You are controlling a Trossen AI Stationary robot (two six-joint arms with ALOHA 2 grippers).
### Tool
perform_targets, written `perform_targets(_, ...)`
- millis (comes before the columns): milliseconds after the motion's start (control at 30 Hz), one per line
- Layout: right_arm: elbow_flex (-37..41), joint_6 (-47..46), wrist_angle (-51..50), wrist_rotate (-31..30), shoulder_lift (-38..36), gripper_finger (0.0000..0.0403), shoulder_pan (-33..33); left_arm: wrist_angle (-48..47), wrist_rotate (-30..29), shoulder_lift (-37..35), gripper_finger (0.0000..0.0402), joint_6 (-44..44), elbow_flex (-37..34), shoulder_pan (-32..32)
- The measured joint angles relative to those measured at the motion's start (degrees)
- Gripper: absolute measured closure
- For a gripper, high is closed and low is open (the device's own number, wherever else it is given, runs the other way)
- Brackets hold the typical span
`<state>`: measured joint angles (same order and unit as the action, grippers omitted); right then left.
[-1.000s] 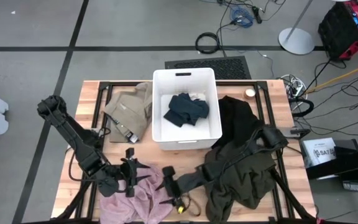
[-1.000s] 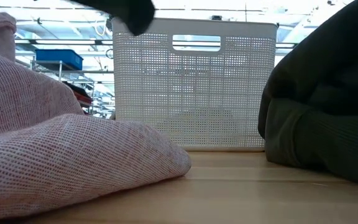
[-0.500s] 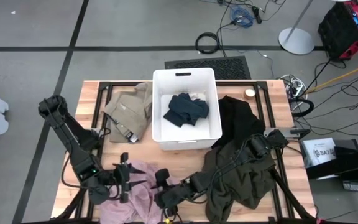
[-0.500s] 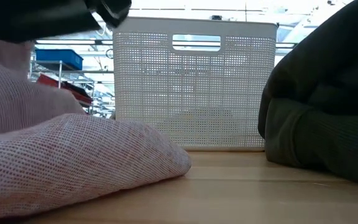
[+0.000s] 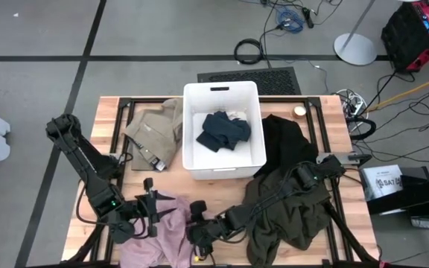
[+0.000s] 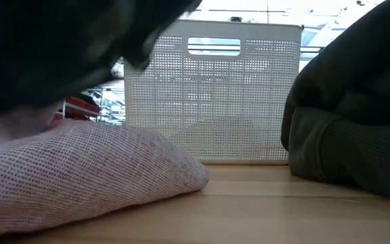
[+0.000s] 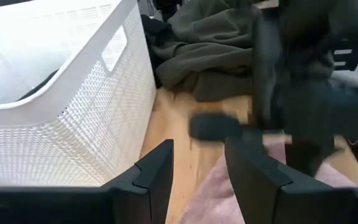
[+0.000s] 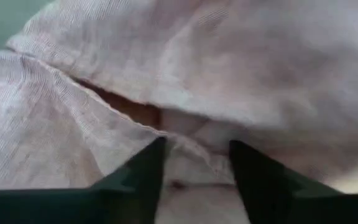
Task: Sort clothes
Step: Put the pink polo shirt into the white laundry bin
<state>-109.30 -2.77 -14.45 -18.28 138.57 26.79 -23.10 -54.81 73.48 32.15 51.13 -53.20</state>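
At lower centre of the high view, the right gripper (image 5: pixel 197 232) is pressing parted fingers onto the pink garment (image 5: pixel 166 237); the left gripper (image 5: pixel 149 210) is hovering, parted, empty, above the garment.

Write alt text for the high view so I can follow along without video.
The right gripper is down at the pale pink garment at the table's near edge, the left gripper hovering above it. Behind sits a white bin holding a navy garment, flanked by tan and olive clothes.
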Motion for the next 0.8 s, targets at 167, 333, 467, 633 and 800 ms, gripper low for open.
perform_targets(167, 0.09, -3.70, 2.16, 8.09, 3.03, 0.0385, -1.93, -0.21, 0.64, -0.01, 0.0247, -1.36, 0.00, 0.47)
perform_targets(333, 0.11, -5.17, -4.30, 6.04, 0.28, 0.0400, -2.11, -0.53, 4.65, -0.20, 0.0247, -4.63, 0.00, 0.47)
perform_targets(467, 0.09, -7.14, -14.63, -2.81, -5.11, 0.0401, -0.28, -0.45, 6.88, -0.25, 0.0247, -7.91, 0.00, 0.72)
perform_targets(633, 0.09, -12.12, -28.19, -14.95, -11.71, 0.0402, 2.88, -0.23, 7.25, -0.27, 0.0247, -10.34, 0.00, 2.77)
perform_targets(800, 0.09, -20.54, -40.02, -25.57, -19.12, 0.0402, 6.07, 0.39, 10.87, -0.27, 0.0247, -10.46, 0.00, 6.04)
